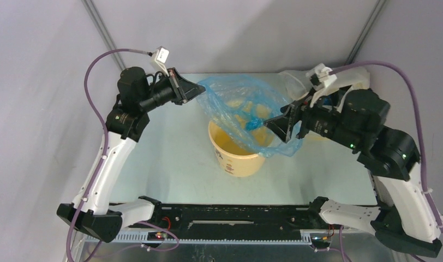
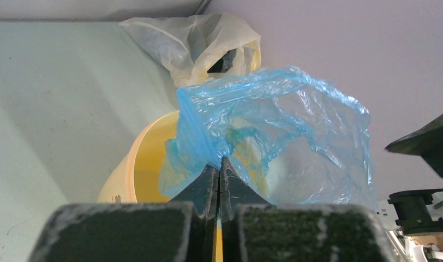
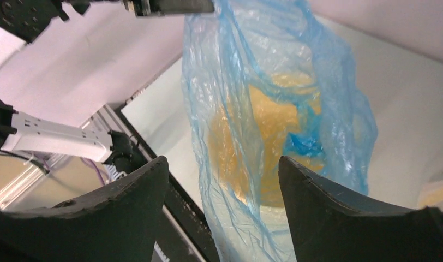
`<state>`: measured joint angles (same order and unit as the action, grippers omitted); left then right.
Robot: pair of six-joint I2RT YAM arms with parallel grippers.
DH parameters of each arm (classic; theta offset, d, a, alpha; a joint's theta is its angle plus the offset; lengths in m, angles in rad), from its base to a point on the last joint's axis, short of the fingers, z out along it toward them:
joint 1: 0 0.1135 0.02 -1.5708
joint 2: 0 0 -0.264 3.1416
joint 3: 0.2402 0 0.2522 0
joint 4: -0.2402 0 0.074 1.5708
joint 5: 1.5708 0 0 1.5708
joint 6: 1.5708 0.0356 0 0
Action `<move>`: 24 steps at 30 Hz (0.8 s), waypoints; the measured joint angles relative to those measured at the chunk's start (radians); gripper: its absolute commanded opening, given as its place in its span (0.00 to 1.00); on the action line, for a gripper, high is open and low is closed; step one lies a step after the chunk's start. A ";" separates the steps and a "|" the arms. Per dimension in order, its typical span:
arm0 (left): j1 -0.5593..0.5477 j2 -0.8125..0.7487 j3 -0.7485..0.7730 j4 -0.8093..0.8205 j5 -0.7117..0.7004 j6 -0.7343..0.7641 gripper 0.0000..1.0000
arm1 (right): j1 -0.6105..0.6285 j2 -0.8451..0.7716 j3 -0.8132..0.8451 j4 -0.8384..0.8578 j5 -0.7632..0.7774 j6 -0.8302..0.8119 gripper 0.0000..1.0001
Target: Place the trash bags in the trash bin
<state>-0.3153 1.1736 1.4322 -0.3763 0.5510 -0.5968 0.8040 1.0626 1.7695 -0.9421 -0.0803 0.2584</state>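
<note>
Blue bag veils bin; yellowish bag behind.

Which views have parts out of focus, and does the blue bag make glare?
Top external: evenly lit, yellow bucket sharp. Left wrist: the left pincer is blurred near the lens, the blue trash bag sharp. Right wrist: the bucket is a yellow haze through the film; faint sheen, no hard glare.
</note>
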 measured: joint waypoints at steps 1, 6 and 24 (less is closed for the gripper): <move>0.000 -0.006 -0.008 0.000 0.000 0.003 0.00 | 0.000 -0.013 0.000 0.013 0.005 0.005 0.85; 0.000 -0.025 -0.034 -0.007 0.002 0.005 0.00 | 0.000 -0.059 0.000 -0.002 0.107 0.015 0.91; 0.009 -0.087 -0.034 -0.076 -0.023 0.057 0.00 | 0.013 0.003 -0.151 -0.150 0.234 0.025 0.00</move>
<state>-0.3061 1.0863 1.3987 -0.4526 0.5278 -0.5396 0.8169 1.0660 1.6180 -1.0920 0.1535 0.2832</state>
